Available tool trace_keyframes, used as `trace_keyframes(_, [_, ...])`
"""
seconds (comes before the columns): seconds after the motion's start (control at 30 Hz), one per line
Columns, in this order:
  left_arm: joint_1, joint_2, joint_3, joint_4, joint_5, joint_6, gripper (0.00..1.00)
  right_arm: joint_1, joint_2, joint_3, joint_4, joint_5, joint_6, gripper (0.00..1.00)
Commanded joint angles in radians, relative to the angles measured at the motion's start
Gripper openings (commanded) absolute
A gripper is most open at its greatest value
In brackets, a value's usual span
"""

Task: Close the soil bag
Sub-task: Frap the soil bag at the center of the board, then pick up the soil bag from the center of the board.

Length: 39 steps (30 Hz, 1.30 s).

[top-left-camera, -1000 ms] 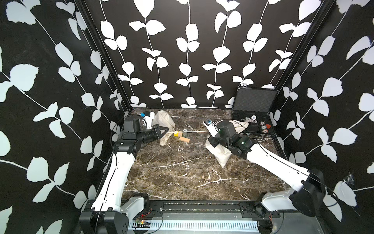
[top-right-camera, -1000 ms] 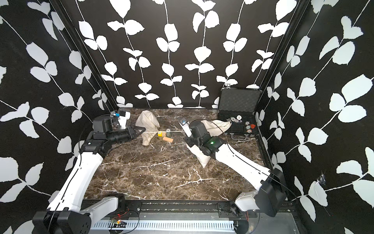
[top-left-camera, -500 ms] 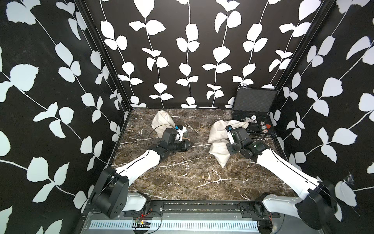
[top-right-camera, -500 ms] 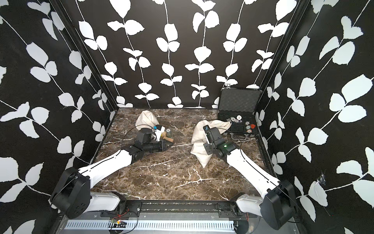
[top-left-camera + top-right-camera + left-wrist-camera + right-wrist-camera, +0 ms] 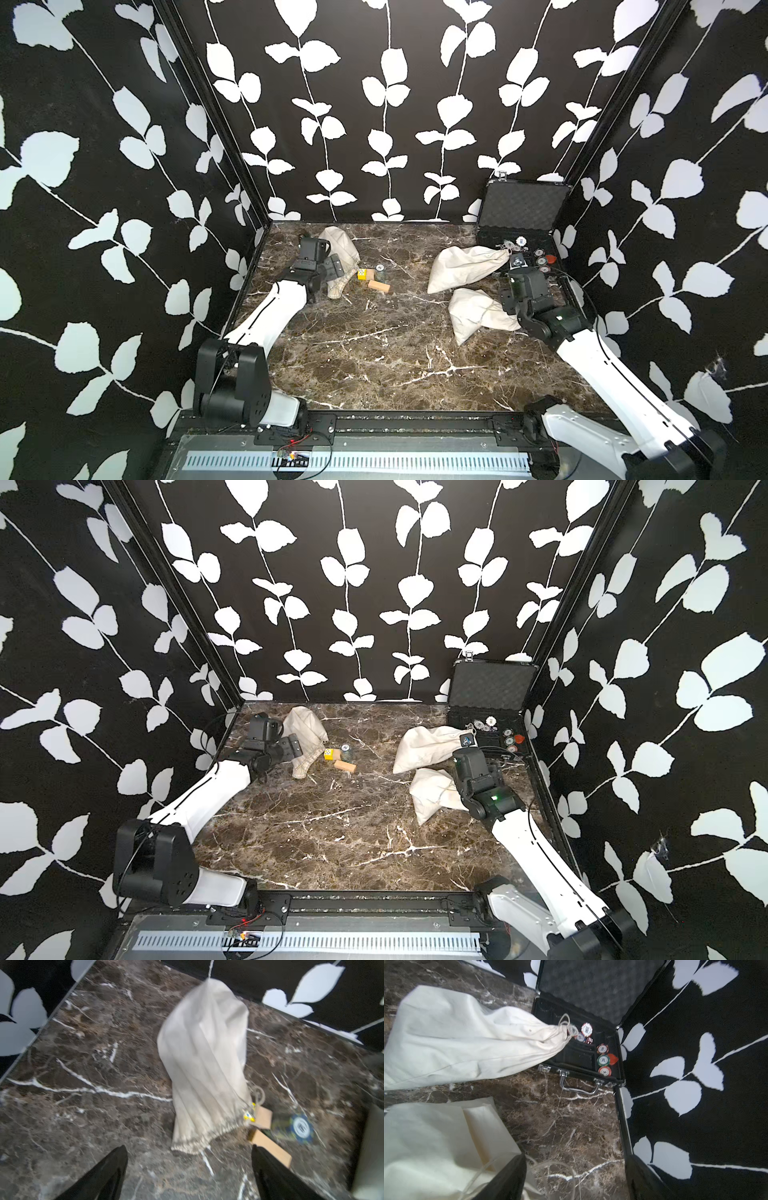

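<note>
Currently I am holding my left gripper (image 5: 188,1148) wide open and empty, both black fingers (image 5: 108,1169) spread above the brown marble tabletop (image 5: 374,353). The grey-white drawstring cloth bag (image 5: 203,1064) is lying at the upper left of the tabletop in both top views (image 5: 343,245), directly ahead of this gripper. I am judging it to be the soil bag from its dirt-stained hem. Its long axis is running from the back wall toward my fingers, with the pleated mouth pointing at me, just short of the fingertips. The mouth is looking gathered but not cinched tight.

The tan cord loop (image 5: 258,1095) is emerging on the side of the mouth facing frame centre, touching a pale wooden block (image 5: 262,1115). A yellow die (image 5: 362,273) and a blue poker chip (image 5: 379,269) are crowding that same side. The left wall is standing near the opposite side, so open room is lying toward frame centre and the lower edge.

My right gripper (image 5: 575,1156) is also standing open, gripping nothing, at the right of the frame. It is sitting beside a cinched cream cloth bag (image 5: 465,268) and a slack cream cloth bag (image 5: 478,316), well apart from the soil bag. The left arm is therefore the nearer one. I am judging that the coming move calls for taking the cord without sweeping the clutter.
</note>
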Motion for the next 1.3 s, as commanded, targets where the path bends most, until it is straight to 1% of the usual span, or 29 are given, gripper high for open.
trace_keyframes(0.0, [0.003,0.148,0.109,-0.034,-0.036,0.031,0.99,0.002,-0.027,-0.033,0.072,-0.028,0.015,0.89])
trace_keyframes(0.1, [0.003,0.293,0.247,-0.061,-0.006,0.032,0.99,0.003,-0.039,-0.047,0.087,-0.053,0.019,0.95])
trace_keyframes(0.23, [0.003,0.458,0.380,-0.085,0.084,0.010,0.99,0.003,-0.038,-0.064,0.092,-0.075,0.018,0.98])
trace_keyframes(0.37, [0.000,0.587,0.430,-0.097,0.123,-0.016,0.99,0.002,-0.024,-0.068,0.103,-0.106,0.014,1.00])
trace_keyframes(0.43, [0.000,0.622,0.433,-0.124,0.129,-0.020,0.99,0.003,-0.019,-0.062,0.103,-0.134,0.012,1.00])
trace_keyframes(0.47, [0.002,0.626,0.421,-0.123,0.136,-0.019,0.96,0.005,-0.019,-0.061,0.108,-0.153,0.008,1.00])
trace_keyframes(0.5, [0.005,0.618,0.395,-0.107,0.143,-0.016,0.91,0.005,-0.019,-0.062,0.114,-0.169,0.002,1.00])
trace_keyframes(0.53, [0.009,0.601,0.365,-0.085,0.148,-0.014,0.83,0.005,-0.019,-0.063,0.121,-0.183,-0.001,1.00])
trace_keyframes(0.57, [0.015,0.573,0.331,-0.059,0.157,-0.009,0.70,0.005,-0.019,-0.064,0.132,-0.202,-0.003,0.99])
trace_keyframes(0.6, [0.024,0.546,0.297,-0.039,0.165,-0.004,0.52,0.004,-0.018,-0.065,0.137,-0.214,-0.004,0.99])
trace_keyframes(0.67, [0.042,0.491,0.244,-0.026,0.178,0.019,0.27,0.009,-0.013,-0.063,0.150,-0.244,-0.003,0.98])
trace_keyframes(0.73, [0.054,0.427,0.193,-0.022,0.187,0.051,0.06,0.017,-0.007,-0.067,0.175,-0.280,0.000,0.97])
trace_keyframes(0.77, [0.055,0.390,0.166,-0.019,0.192,0.070,0.00,0.020,-0.005,-0.069,0.183,-0.290,-0.001,0.97])
trace_keyframes(0.87, [0.054,0.251,0.063,-0.011,0.221,0.130,0.00,0.054,0.023,-0.061,0.222,-0.361,-0.020,0.96])
trace_keyframes(0.93, [0.055,0.147,-0.008,0.018,0.271,0.155,0.00,0.080,0.048,-0.046,0.232,-0.398,-0.042,0.96])
trace_keyframes(1.03, [0.052,-0.009,-0.065,0.027,0.304,0.185,0.00,0.140,0.107,-0.005,0.234,-0.429,-0.089,0.96])
trace_keyframes(1.1, [0.052,-0.097,-0.055,0.003,0.284,0.213,0.00,0.176,0.141,0.020,0.240,-0.429,-0.109,0.96])
trace_keyframes(1.17, [0.052,-0.166,-0.004,-0.051,0.261,0.254,0.00,0.208,0.162,0.039,0.249,-0.426,-0.115,0.96])
trace_keyframes(1.23, [0.050,-0.220,0.060,-0.100,0.278,0.297,0.00,0.232,0.166,0.041,0.267,-0.431,-0.115,0.96])
trace_keyframes(1.27, [0.048,-0.242,0.088,-0.115,0.307,0.316,0.00,0.237,0.164,0.040,0.271,-0.435,-0.116,0.96])
